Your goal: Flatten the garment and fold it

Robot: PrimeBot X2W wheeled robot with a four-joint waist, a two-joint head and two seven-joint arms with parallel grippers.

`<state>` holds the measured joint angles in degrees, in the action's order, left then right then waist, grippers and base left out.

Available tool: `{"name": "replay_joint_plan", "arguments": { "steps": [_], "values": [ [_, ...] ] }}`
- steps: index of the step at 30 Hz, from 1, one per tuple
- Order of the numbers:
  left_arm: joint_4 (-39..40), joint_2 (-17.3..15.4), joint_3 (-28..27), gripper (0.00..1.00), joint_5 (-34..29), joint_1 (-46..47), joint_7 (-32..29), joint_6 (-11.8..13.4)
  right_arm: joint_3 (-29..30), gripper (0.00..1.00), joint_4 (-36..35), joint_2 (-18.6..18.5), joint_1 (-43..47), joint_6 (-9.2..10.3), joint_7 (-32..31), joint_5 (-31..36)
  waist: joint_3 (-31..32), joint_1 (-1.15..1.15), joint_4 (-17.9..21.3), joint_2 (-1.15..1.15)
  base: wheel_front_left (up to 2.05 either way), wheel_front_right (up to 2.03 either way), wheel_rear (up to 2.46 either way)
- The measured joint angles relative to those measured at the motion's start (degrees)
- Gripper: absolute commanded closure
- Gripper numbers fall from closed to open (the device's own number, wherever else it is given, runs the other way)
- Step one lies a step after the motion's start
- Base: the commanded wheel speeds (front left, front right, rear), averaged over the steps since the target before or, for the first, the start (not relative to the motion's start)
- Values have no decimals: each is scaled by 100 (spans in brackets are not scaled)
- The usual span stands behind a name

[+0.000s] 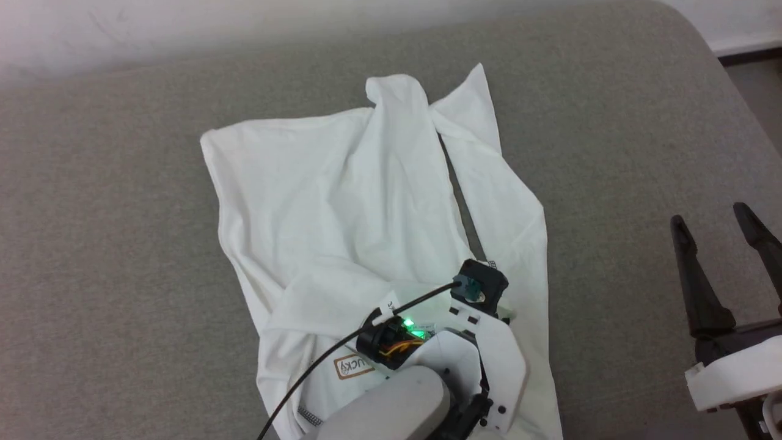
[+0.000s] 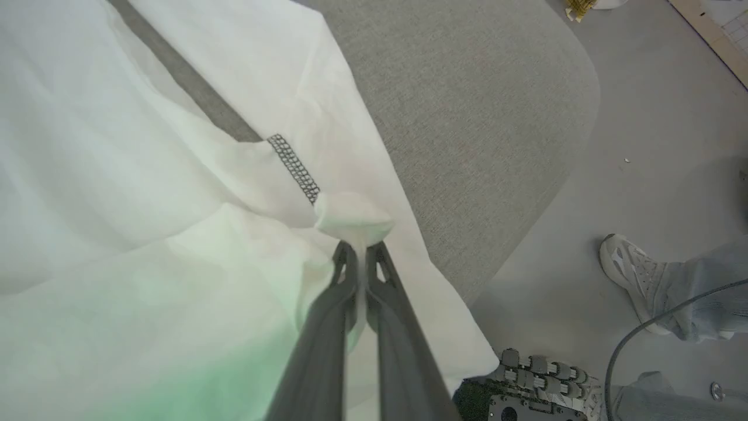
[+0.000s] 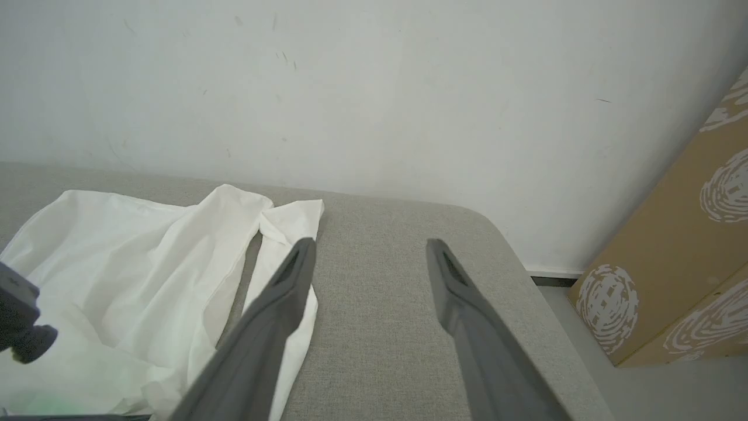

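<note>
Garment (image 1: 342,201) rumpled; left tool (image 2: 361,248) pinches it, label (image 1: 354,366) half-hidden

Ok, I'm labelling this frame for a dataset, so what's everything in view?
garment: one, white, crumpled on the table
table: one, grey fabric-covered, under the garment
wall: one, whitish, behind the table
cardboard box: at least one, brown, by the wall
person's shoe: one, pale, on the floor beside the table
left gripper: one, dark, shut on a garment fold
right gripper: one, dark, open, over the table's right side
</note>
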<state>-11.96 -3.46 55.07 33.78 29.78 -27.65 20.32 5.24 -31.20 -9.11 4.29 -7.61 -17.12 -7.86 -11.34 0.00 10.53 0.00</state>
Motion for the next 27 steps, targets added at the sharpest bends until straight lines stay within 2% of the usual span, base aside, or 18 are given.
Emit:
{"name": "replay_joint_plan", "arguments": {
  "steps": [6, 7, 8, 14, 17, 20, 23, 27],
  "values": [
    [-662, 37, 96, 100, 270, 1, 348, 71, -35, 0, -4, 45, -83, 0, 57, 10, -372, 1, 137, 0, 0, 0, 0],
    [-710, 37, 119, 63, 328, 4, 401, 65, -35, 0, 1, 49, -93, 0, 69, 11, -425, 0, 154, 0, 0, 0, 0],
    [-746, 37, 153, 0, 358, 7, 472, 40, -34, 0, 9, 59, -105, 0, 76, 22, -472, 1, 167, 0, 0, 0, 0],
    [-593, 43, 270, 0, 498, 71, 967, -160, -36, 0, 193, 126, -136, 0, 76, 33, -522, 1, 137, 0, 0, 0, 0],
    [-247, 15, 213, 0, 492, 125, 1241, -215, -47, 0, 345, 124, -148, 0, 67, 25, -396, 1, 104, 0, 0, 0, 0],
    [237, -163, 104, 0, 460, 121, 1434, -205, -19, 0, 492, 107, -159, 0, 57, -3, -225, 0, 26, 0, 0, 0, 0],
    [687, -490, -123, 0, 403, 115, 1577, -62, 8, 0, 667, 93, -171, 0, 59, -34, -45, -1, -99, 0, 0, 0, 0],
    [1167, -992, -547, 0, 293, 95, 1806, 265, 31, 0, 906, 57, -203, 0, 60, -81, 149, -1, -281, 0, 0, 0, 0]
  ]
}}
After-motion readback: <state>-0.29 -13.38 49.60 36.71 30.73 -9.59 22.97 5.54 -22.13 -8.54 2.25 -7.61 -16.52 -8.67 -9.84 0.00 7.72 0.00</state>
